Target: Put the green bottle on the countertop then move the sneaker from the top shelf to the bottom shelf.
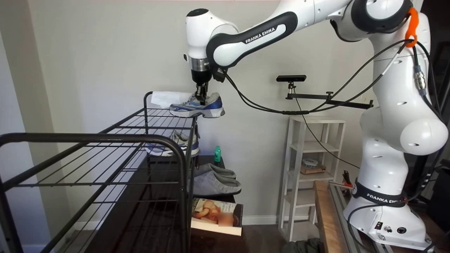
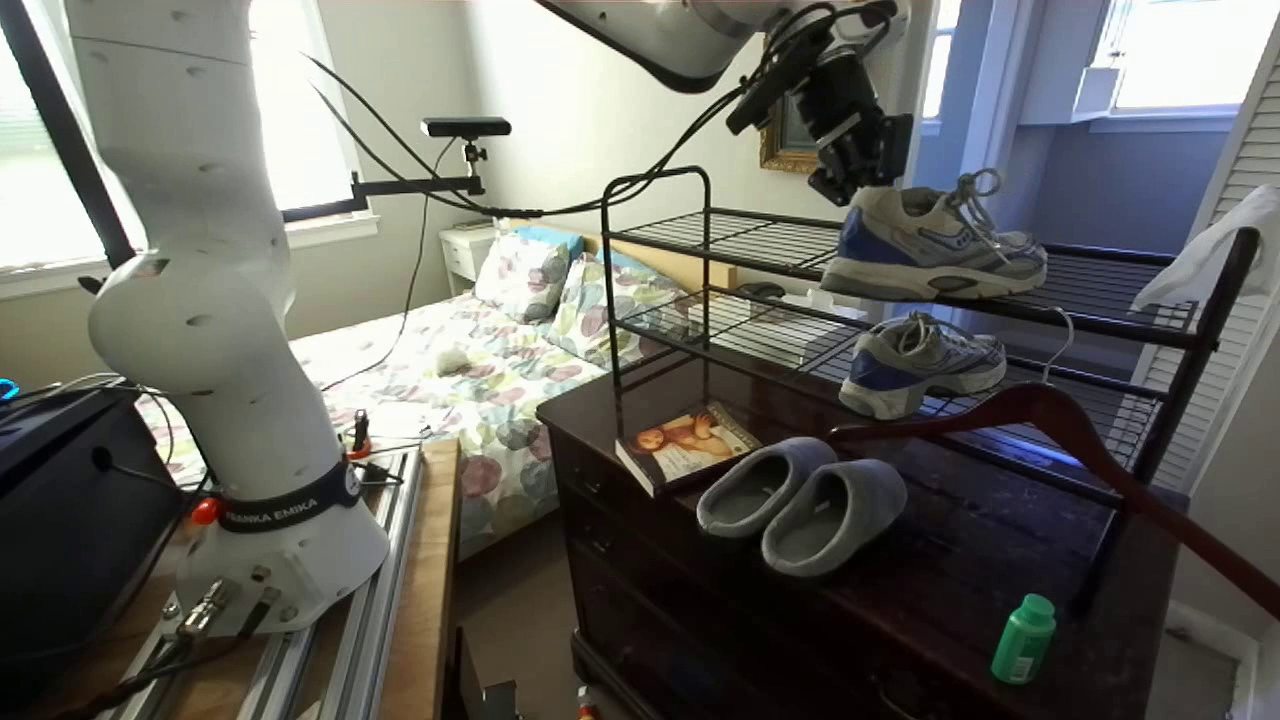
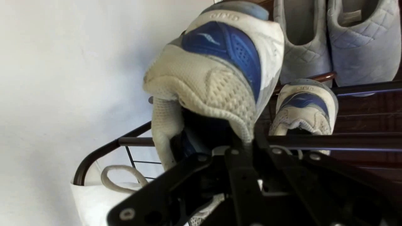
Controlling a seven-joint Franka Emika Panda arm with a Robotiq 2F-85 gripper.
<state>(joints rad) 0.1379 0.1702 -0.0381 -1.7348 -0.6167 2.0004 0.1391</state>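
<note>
The grey-white sneaker with blue heel (image 1: 211, 111) is at the top shelf (image 2: 745, 240) of the black wire rack, overhanging its edge; it also shows in an exterior view (image 2: 930, 250) and the wrist view (image 3: 220, 72). Whether it rests on the rail or hangs just above it, I cannot tell. My gripper (image 3: 251, 144) is shut on the sneaker's collar side wall, one finger inside the opening; it shows in both exterior views (image 1: 201, 100) (image 2: 862, 180). A matching sneaker (image 2: 925, 365) sits on the lower shelf (image 2: 790, 345). The green bottle (image 2: 1024, 640) stands upright on the dark dresser top.
Grey slippers (image 2: 800, 510) and a book (image 2: 690, 445) lie on the dresser (image 2: 960, 560) before the rack. A dark wooden hanger (image 2: 1080, 430) leans by the lower shelf. A white cloth (image 1: 170, 97) hangs on the rack's end rail. A white shelf unit (image 1: 295, 154) stands behind.
</note>
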